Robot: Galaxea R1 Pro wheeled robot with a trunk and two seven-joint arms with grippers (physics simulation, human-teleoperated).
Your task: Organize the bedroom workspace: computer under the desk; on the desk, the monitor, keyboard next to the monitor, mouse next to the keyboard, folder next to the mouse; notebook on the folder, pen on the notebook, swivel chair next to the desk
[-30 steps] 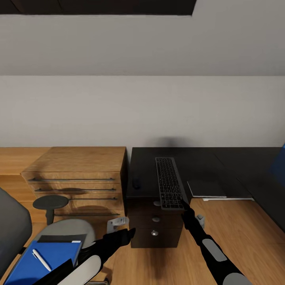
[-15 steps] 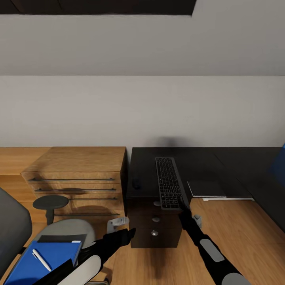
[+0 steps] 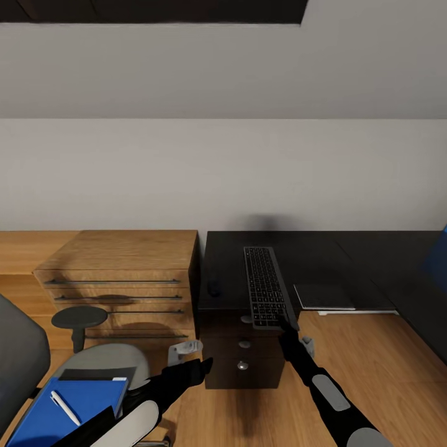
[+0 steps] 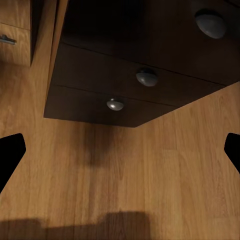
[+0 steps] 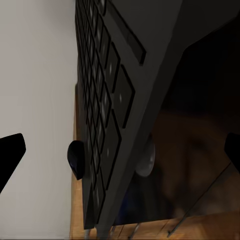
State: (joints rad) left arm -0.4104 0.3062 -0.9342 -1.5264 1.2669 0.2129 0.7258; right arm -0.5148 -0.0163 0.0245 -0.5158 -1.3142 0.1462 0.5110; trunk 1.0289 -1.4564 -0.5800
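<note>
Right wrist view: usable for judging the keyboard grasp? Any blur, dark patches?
Right wrist view: the keyboard sits very close and soft, keys readable by faint highlights; the area beside it is murky shadow. Head view: sharp and evenly lit; the right end effector is dark against the dark desk edge, so its contact with the keyboard's near end is hard to read.

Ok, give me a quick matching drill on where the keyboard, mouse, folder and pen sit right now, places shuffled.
Things:
1. keyboard
2. mouse
3. folder
4. pen

Places:
A. lying on the blue cover
B. on the swivel chair seat
C. on the desk, near end overhanging the front edge
D. on the desk top, left of the keyboard

Pairs: 1-C, 2-D, 3-B, 4-A
</note>
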